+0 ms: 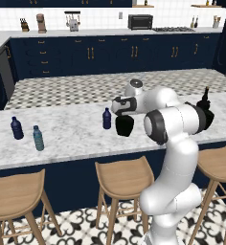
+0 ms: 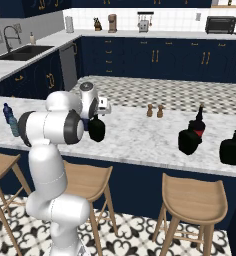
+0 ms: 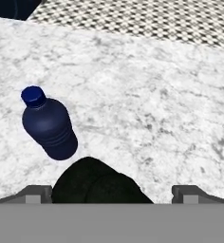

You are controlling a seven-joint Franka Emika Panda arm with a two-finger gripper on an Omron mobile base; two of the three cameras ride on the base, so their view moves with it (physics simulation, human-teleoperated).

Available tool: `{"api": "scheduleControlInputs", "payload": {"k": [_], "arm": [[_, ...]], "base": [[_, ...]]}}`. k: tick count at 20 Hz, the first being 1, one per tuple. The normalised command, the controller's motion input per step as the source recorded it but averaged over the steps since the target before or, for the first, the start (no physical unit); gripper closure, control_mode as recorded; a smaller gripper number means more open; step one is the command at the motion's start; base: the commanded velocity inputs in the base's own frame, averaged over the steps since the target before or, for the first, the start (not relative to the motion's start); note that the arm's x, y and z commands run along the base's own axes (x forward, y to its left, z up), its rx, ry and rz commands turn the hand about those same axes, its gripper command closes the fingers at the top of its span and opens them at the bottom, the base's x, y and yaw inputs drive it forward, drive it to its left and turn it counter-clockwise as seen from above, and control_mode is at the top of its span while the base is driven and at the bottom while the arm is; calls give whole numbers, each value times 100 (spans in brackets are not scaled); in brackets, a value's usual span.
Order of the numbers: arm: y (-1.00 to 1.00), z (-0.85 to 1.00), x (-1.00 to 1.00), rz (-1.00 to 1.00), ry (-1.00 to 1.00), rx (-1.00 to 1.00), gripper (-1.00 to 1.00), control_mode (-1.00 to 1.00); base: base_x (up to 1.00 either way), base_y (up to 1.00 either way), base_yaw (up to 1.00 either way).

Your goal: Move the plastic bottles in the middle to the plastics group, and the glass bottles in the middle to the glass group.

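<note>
A squat glossy black glass bottle (image 1: 125,126) (image 2: 96,129) stands mid-counter, and its top (image 3: 99,185) sits low between my fingertips in the hand view. My gripper (image 1: 125,115) (image 2: 96,117) (image 3: 112,193) hovers right over it, open, fingers apart on either side. Just left of it stands a small navy-blue plastic bottle (image 1: 107,118) (image 3: 50,124). At the far left are a navy bottle (image 1: 16,128) and a teal-grey bottle (image 1: 38,138). On the right stand a red-labelled dark bottle (image 2: 199,121), a black bottle (image 2: 189,141) in front of it and another black bottle (image 2: 232,148).
The marble counter (image 1: 76,139) has its front edge toward me, with wooden stools (image 1: 124,179) (image 2: 192,197) tucked below. Two small shakers (image 2: 155,110) stand further back on the counter. My arm's elbow (image 1: 182,122) hides part of the right bottles in the left base view.
</note>
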Motion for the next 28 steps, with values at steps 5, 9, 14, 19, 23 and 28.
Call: {"api": "scheduleControlInputs", "payload": {"k": [5,9,14,19,23,28], "arm": [[0,-2,0,0,0,0,100,-100],[0,0,0,0,0,0,100,-100],[-7,4,5,-2,2,0,100,-100],[-65,35,1,-11,3,1,100,-100],[-98,34,0,-15,1,1,100,-100],[-100,11,13,-18,1,2,100,-100]], "base": [[0,0,0],[0,0,0],[0,0,0],[0,0,0],[0,0,0],[0,0,0]]}}
